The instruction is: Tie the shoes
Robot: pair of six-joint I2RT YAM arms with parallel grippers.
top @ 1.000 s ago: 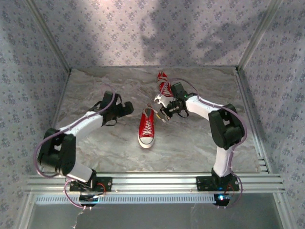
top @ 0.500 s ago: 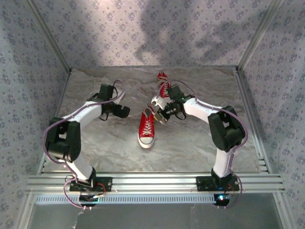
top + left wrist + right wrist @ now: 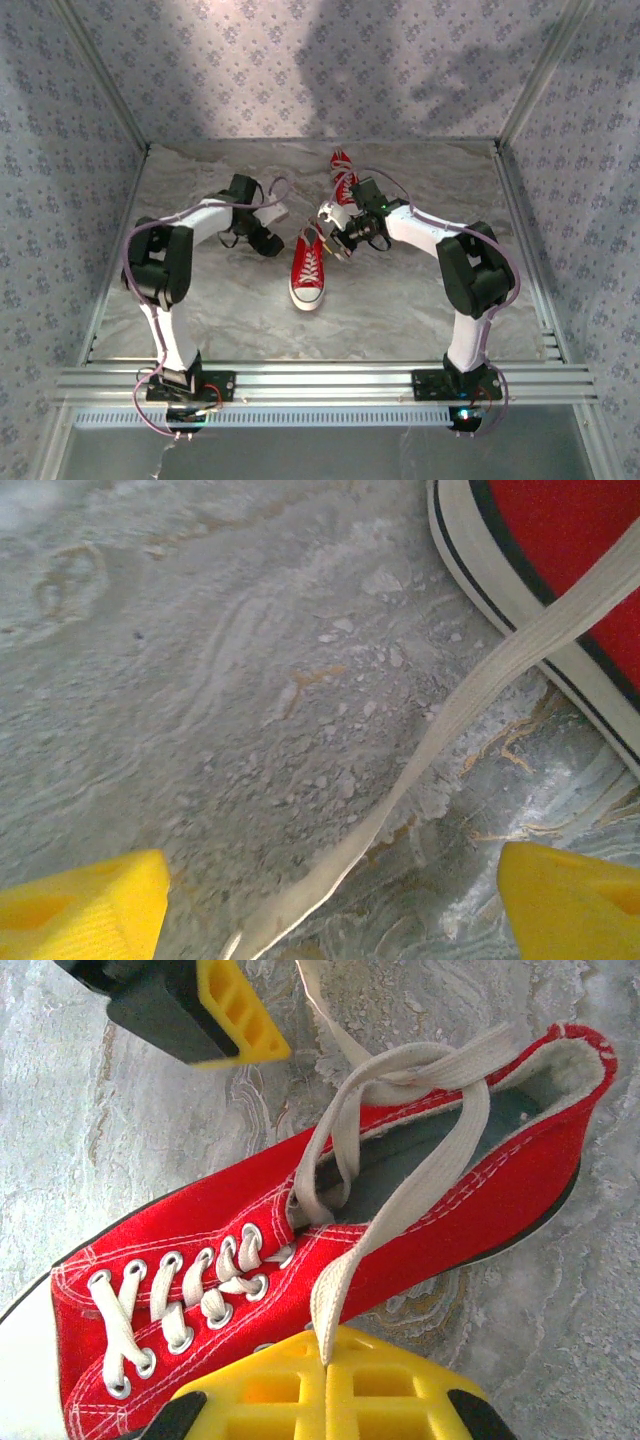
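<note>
While marble tabletop (image 3: 400, 320) is lying open around the near red sneaker (image 3: 308, 268), the right gripper (image 3: 325, 1360) is pinching its white lace (image 3: 425, 1195); the left gripper (image 3: 332, 880) is hanging spread, straddling a loose lace strand (image 3: 480, 680).

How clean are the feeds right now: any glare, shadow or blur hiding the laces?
Top external: broad soft shadows on the back wall, table softly lit, near shoe small, its laces hard to trace. Left wrist: lace strand sharp, pale glare at the table's upper-left corner. Right wrist: near shoe and the lace end pinched in the right gripper crisp, no glare.
</note>
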